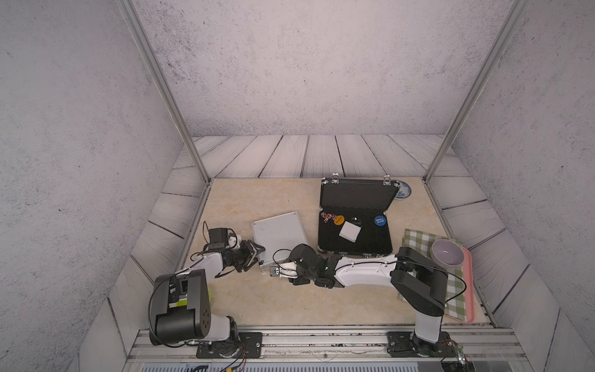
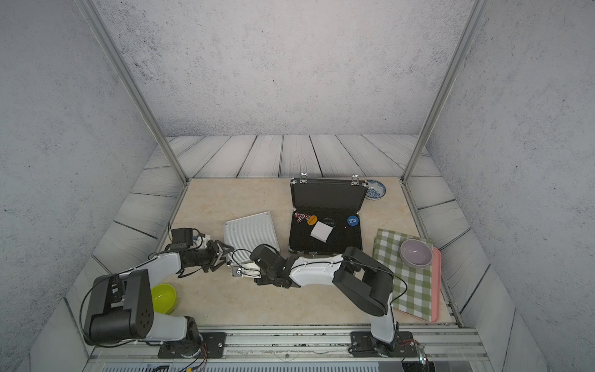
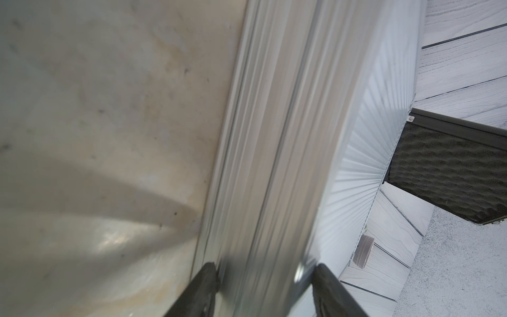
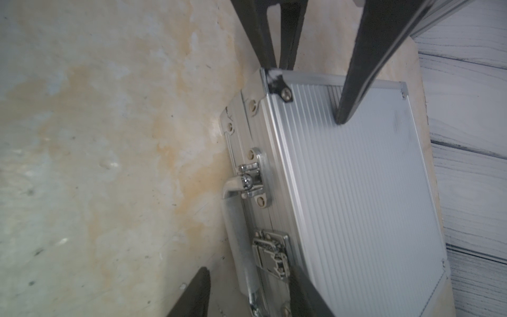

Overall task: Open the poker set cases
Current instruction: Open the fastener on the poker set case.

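The silver poker set case lies flat and closed at the table's middle. My left gripper is shut on its near left corner, with one finger on the ribbed lid and the other low against the side wall. At the case's front edge my right gripper stands open around the chrome handle. One of its fingertips rests beside a latch. The black poker set case stands open to the right, lid upright.
Inside the black case lie a white box, an orange chip, a blue chip and dice. A patterned plate sits behind it. A checked cloth, purple bowl and pink tray are at right; a yellow-green bowl at near left.
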